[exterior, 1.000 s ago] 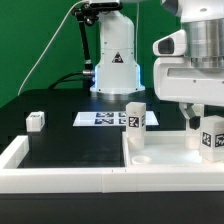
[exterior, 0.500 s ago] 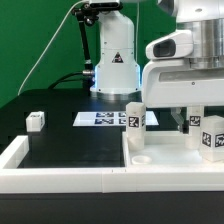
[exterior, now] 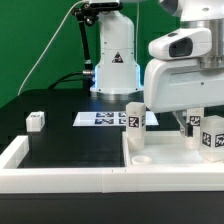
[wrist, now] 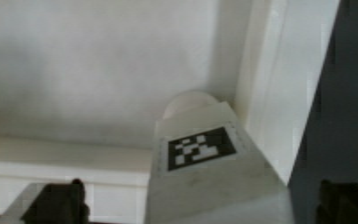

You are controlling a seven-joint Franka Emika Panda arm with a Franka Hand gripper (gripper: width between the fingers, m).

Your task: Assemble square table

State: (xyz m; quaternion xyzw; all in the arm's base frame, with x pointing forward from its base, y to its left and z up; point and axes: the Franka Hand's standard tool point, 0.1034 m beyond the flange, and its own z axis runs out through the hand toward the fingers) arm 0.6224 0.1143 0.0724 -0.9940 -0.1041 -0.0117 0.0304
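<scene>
**Jaws wide, one leg parked right between them**

I'm looking through the wrist view and the gripper [wrist: 202, 205] is standing released. Its fingers [wrist: 60, 200] are spread wide with a tagged leg [wrist: 202, 150] sitting in the gap, and I'm seeing a sliver of free room on each side of it.

In the exterior view the hand is hanging low over the square slab [exterior: 170, 152], which is lying flat at that view's right, tucked against the border wall [exterior: 60, 178] (flush or just near, I can't tell). A corner hole [exterior: 140, 157] is showing near the slab's left edge. An upright leg [exterior: 134, 116] is standing at the slab's far left corner, just beside the marker board [exterior: 100, 118]; I can't tell whether it's on the slab or right behind it. Another leg [exterior: 212, 136] is crowding the view's right edge, close to the hand. A small white block [exterior: 36, 121] is sitting well apart on the black table [exterior: 70, 145], leaving that whole left stretch roomy for moving.
</scene>
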